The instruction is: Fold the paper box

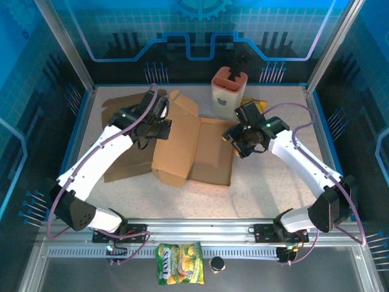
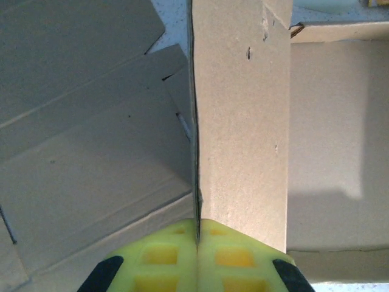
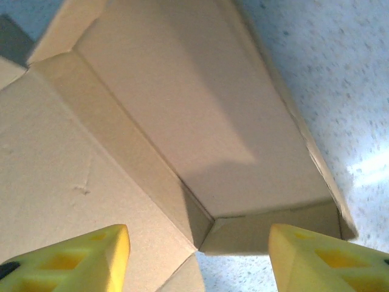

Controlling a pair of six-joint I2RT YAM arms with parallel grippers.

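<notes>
The paper box (image 3: 182, 121) runs off the right wrist view's top and left edges. From above, the right arm (image 1: 298, 155) hides most of a yellow item (image 1: 260, 106) near the far edge of the desk (image 1: 273, 194).

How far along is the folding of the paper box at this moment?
Done: the walls of the paper box's tray stand upright. In hand: the left gripper is shut on the open lid's edge, and the right gripper is open over a box corner, holding nothing. Left: the lid with its flaps is still open, not yet folded in and closed.
</notes>
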